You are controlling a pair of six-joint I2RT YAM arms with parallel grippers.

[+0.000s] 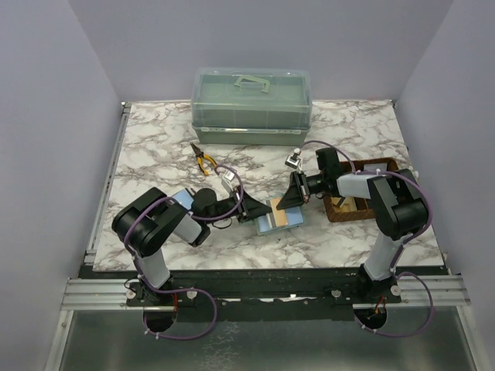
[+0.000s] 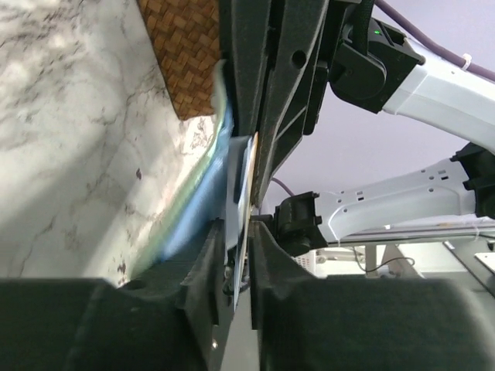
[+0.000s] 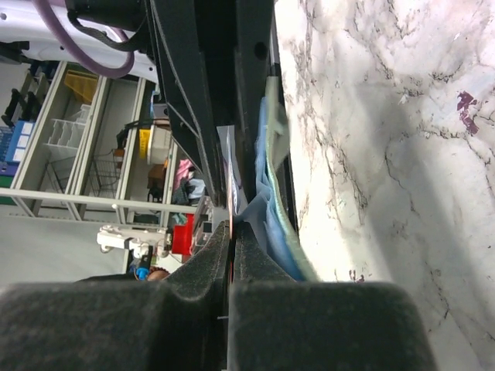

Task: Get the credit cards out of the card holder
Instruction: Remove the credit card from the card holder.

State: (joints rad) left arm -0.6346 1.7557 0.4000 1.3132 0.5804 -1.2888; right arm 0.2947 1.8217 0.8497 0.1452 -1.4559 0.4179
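Okay, left gripper (image 1: 252,209) just left of centre, jaws narrow around a thin edge of the card holder (image 1: 266,226), can't tell if pinched; holder hangs open mid-frame above the marble table (image 1: 155,154), tan credit card (image 1: 283,217) on it; right gripper (image 1: 298,199) clamped tight on that card's edge; brown basket (image 1: 384,164) far right

The top external camera looks down from above and behind the arm bases, which sit along the frame's bottom, and takes in the whole marble table (image 1: 155,147). Each wrist camera sights along its own fingers from very close and rolled sideways, facing the opposite arm. All three views share the card holder (image 1: 267,226) mid-table.
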